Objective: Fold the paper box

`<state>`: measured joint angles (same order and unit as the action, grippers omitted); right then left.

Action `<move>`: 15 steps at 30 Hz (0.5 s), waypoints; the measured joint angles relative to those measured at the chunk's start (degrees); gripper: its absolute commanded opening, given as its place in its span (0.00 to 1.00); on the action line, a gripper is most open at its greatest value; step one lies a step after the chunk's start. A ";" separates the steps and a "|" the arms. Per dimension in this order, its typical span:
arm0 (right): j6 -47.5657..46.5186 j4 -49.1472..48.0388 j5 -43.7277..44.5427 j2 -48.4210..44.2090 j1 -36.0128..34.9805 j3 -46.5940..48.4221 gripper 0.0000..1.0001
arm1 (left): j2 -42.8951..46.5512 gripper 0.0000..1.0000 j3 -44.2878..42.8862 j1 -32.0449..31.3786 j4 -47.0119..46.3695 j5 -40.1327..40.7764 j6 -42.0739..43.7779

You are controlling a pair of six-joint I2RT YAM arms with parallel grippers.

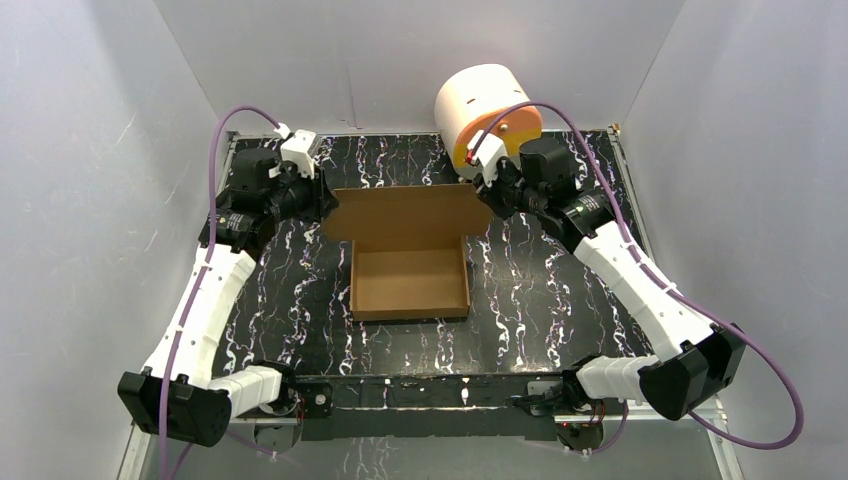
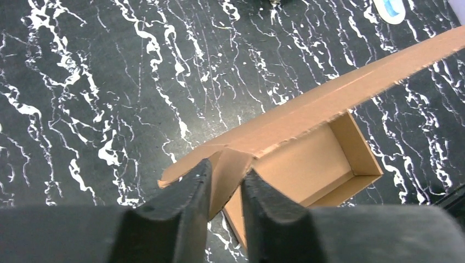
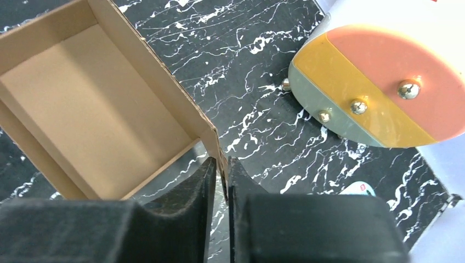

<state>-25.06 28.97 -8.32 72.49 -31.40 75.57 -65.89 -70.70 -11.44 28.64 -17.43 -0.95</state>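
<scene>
The paper box (image 1: 410,290) is brown corrugated cardboard, a shallow open tray in the middle of the black marbled table, with its lid panel (image 1: 405,212) raised at the far side. My left gripper (image 1: 325,203) is at the lid's left corner. In the left wrist view its fingers (image 2: 189,197) close on the small side flap (image 2: 231,170) of the box (image 2: 307,159). My right gripper (image 1: 487,195) is at the lid's right corner. In the right wrist view the gripper (image 3: 221,161) pinches the thin cardboard edge, with the tray (image 3: 93,109) to the left.
A white cylinder (image 1: 487,115) with an orange-yellow face (image 3: 384,82) lies at the back right, just behind my right gripper. A small white sticker (image 3: 359,189) lies on the table near it. White walls close in the table on the left, the right and the far side.
</scene>
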 measured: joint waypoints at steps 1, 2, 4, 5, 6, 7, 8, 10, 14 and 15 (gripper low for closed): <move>1.05 -0.17 0.09 0.04 -0.02 0.00 0.13 | 0.00 0.14 -0.07 0.00 0.00 -0.13 -0.70; 2.12 -0.28 0.22 0.04 0.00 0.00 0.09 | 0.02 0.12 -0.07 -0.02 0.00 -0.33 -1.44; 4.92 -0.50 0.33 0.17 -0.07 0.02 0.04 | 0.02 0.09 -0.07 -0.02 0.00 -0.70 -3.21; 6.34 -0.61 0.48 0.22 -0.13 0.00 0.02 | 0.04 0.09 -0.07 -0.02 -0.02 -0.81 -4.39; 8.63 -0.79 0.94 0.28 -0.20 0.00 0.01 | 0.04 0.08 -0.04 -0.02 -0.04 -0.74 -5.49; 10.14 -0.90 1.42 0.33 -0.22 0.00 0.00 | 0.07 0.07 -0.02 -0.02 -0.09 -0.63 -6.49; 12.09 -1.01 2.27 0.35 -0.31 0.02 0.00 | 0.07 0.05 0.04 -0.02 -0.20 -0.42 -7.82; 16.35 -1.25 5.01 0.35 -1.09 0.00 0.00 | 0.09 0.03 0.22 -0.20 -0.42 0.17 -10.56; 23.85 -1.95 12.74 0.44 -4.35 -0.04 0.02 | 0.31 0.04 0.70 -2.40 -1.57 4.48 -16.15; 25.51 -2.05 15.06 0.66 -5.29 -0.04 0.03 | 0.33 0.05 0.70 -3.23 -1.64 5.99 -17.16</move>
<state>0.45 26.92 6.74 73.14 -36.69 75.53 -65.56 -70.00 -14.68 27.00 -11.44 -18.11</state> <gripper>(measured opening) 0.058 0.066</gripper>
